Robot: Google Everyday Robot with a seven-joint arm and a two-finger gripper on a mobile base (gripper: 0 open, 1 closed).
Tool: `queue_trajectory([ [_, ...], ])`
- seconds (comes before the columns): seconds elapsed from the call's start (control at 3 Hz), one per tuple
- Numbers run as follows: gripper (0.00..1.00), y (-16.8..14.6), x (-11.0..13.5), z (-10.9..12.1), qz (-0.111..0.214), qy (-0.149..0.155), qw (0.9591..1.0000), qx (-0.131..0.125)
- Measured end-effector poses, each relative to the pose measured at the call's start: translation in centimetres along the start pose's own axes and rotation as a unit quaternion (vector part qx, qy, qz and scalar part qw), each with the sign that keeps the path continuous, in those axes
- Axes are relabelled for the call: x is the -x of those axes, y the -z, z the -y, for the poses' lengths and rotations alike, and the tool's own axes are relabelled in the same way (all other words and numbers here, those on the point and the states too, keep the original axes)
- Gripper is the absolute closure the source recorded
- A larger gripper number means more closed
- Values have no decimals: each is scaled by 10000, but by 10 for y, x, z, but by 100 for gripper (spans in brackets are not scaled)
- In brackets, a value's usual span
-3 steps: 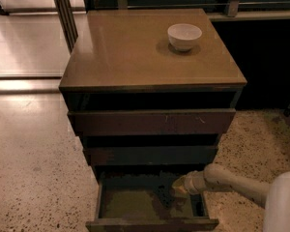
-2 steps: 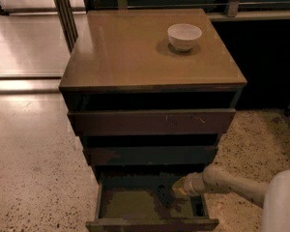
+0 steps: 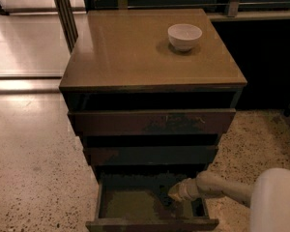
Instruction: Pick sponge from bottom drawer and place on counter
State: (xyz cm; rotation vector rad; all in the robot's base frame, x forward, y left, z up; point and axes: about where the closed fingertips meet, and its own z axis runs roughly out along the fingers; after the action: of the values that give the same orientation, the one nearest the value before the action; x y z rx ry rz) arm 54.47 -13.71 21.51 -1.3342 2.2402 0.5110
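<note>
The bottom drawer [image 3: 125, 205] is pulled open at the foot of the dark wooden cabinet, and its olive-tan floor shows on the left. My arm reaches in from the right, and my gripper [image 3: 167, 200] is down inside the drawer's right half, pale against the floor. I cannot make out the sponge; the spot under the gripper is dark and hidden. The tan counter [image 3: 135, 47] is the cabinet's top.
A white bowl [image 3: 184, 36] stands on the counter at the back right. The two upper drawers [image 3: 152, 122] are slightly open above the gripper. Speckled floor lies left and right of the cabinet. My white arm housing [image 3: 276, 202] fills the lower right corner.
</note>
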Motion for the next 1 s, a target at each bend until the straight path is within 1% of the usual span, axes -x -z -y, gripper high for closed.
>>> queue_trajectory([
  [0.33, 29, -22, -10, -3, 5, -65, 9999, 120],
  [0.67, 30, -38, -18, -2, 40, -135, 9997, 184],
  [1.0, 28, -50, -23, 1, 77, -198, 9996, 196],
])
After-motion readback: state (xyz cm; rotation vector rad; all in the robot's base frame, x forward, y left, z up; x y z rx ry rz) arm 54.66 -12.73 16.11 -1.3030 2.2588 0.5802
